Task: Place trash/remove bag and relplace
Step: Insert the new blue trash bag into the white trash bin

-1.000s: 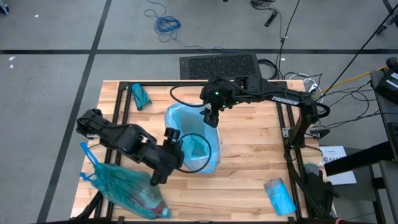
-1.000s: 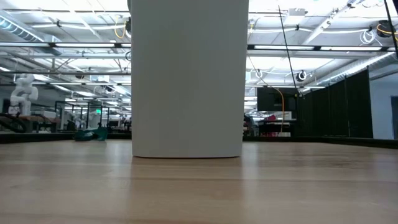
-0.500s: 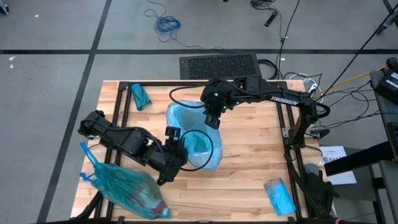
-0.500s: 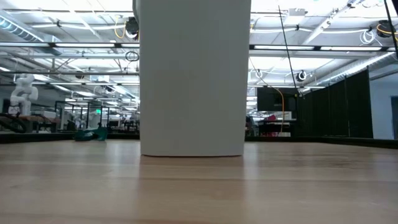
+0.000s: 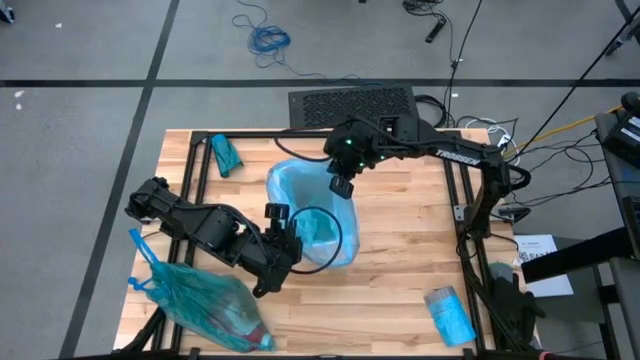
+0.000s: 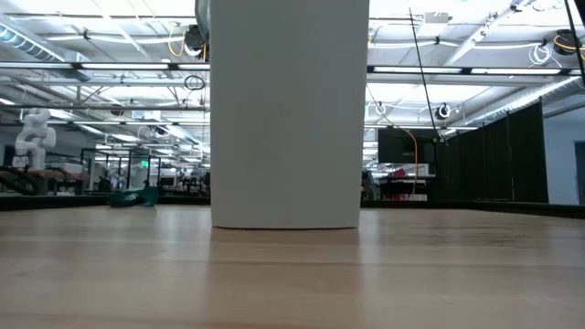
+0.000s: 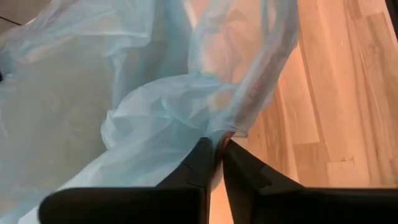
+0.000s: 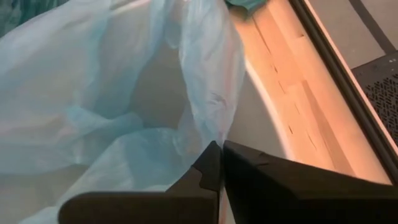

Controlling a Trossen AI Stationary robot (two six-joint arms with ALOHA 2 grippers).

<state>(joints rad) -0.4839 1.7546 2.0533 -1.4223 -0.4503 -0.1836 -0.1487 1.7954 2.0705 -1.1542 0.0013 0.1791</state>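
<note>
Both pincers have just closed: left pincer (image 7: 214, 163) and right pincer (image 8: 221, 167) each pinch the new bag's (image 5: 300, 190) rim over the bin (image 6: 288, 110) mid-desk, ready to stretch it. Trash sits in the tied bag (image 5: 205, 305) nearby.

Bin (image 6: 288, 114): plain white, no markings; its liner bag (image 5: 300, 190): translucent pale blue; tied full bag (image 5: 205, 305): teal-blue plastic with reddish contents showing through; crumpled scrap (image 5: 226, 154): teal; packet (image 5: 449, 314): light blue; desk (image 5: 400, 260): light wood planks with visible grain, edged by a black frame; both arms: black; floor (image 5: 90, 130): grey with dark lines.
</note>
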